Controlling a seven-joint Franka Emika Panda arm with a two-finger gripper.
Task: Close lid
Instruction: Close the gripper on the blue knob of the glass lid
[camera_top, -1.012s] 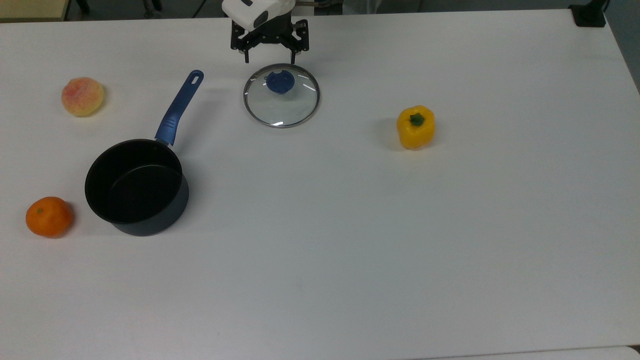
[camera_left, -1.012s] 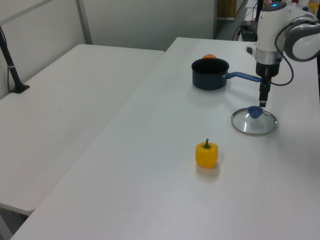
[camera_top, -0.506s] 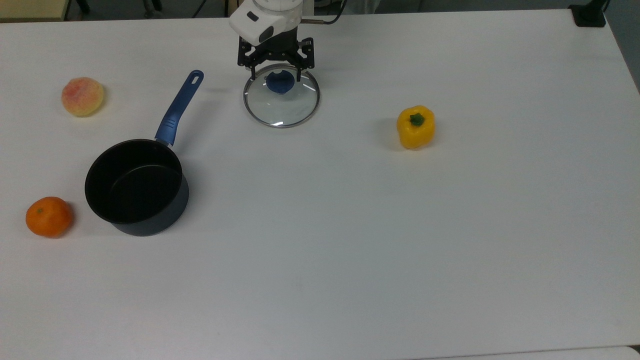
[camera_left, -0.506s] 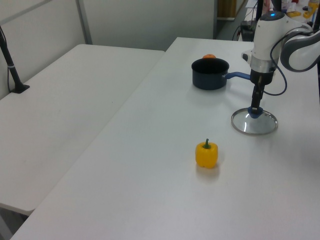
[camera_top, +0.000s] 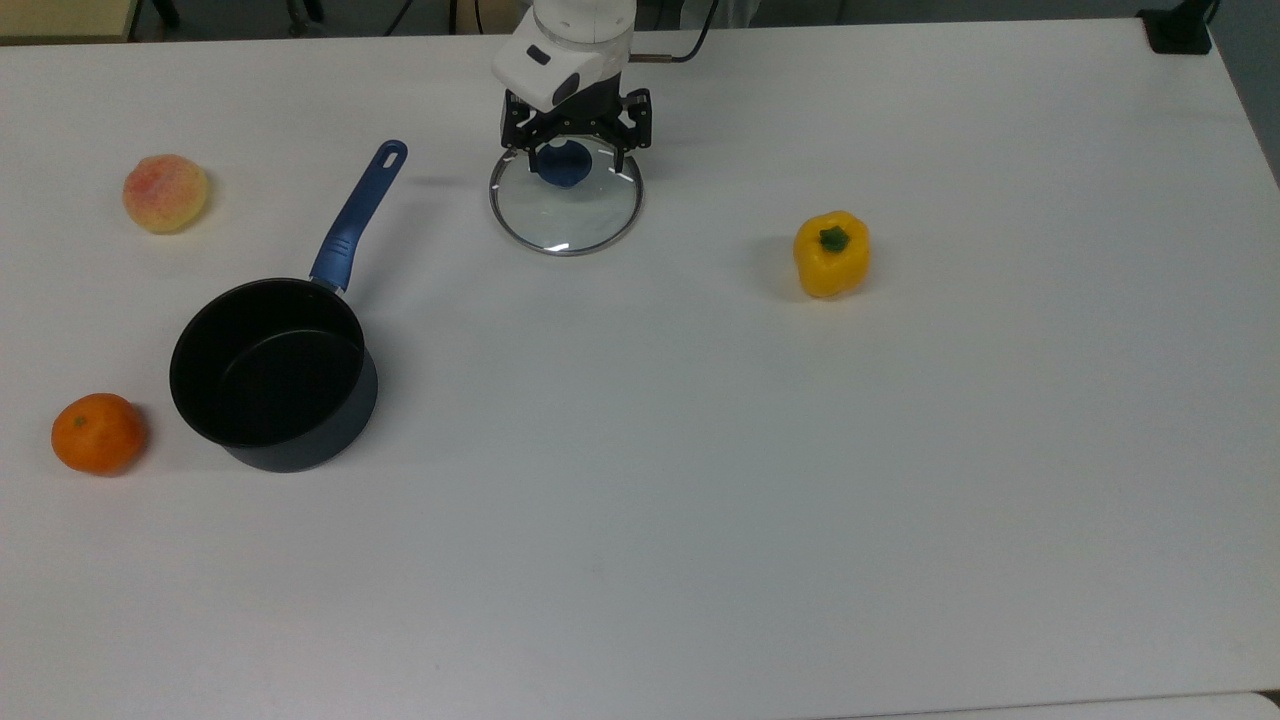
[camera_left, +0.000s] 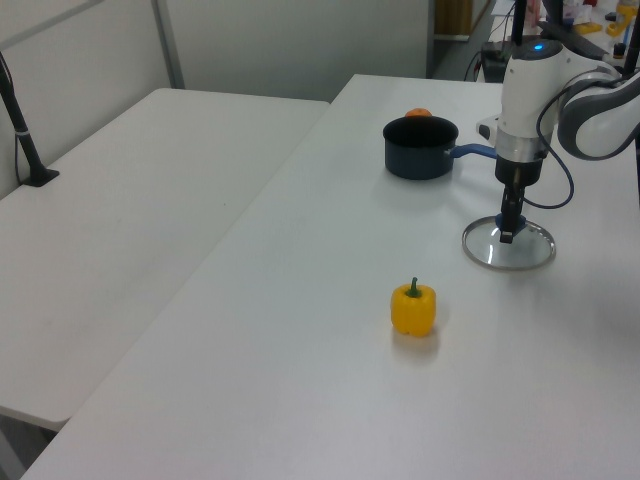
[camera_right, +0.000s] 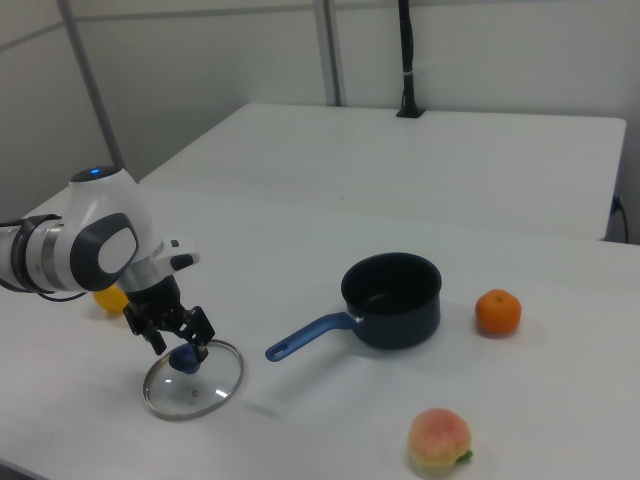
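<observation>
Directly beneath gripper (camera_top: 571, 160): lid (camera_top: 566, 215)

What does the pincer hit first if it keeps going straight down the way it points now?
Most likely the blue knob of the lid: the open pincer points down with a finger on either side of it. The lid lies flat on the table. The remaining gap is unclear.
</observation>
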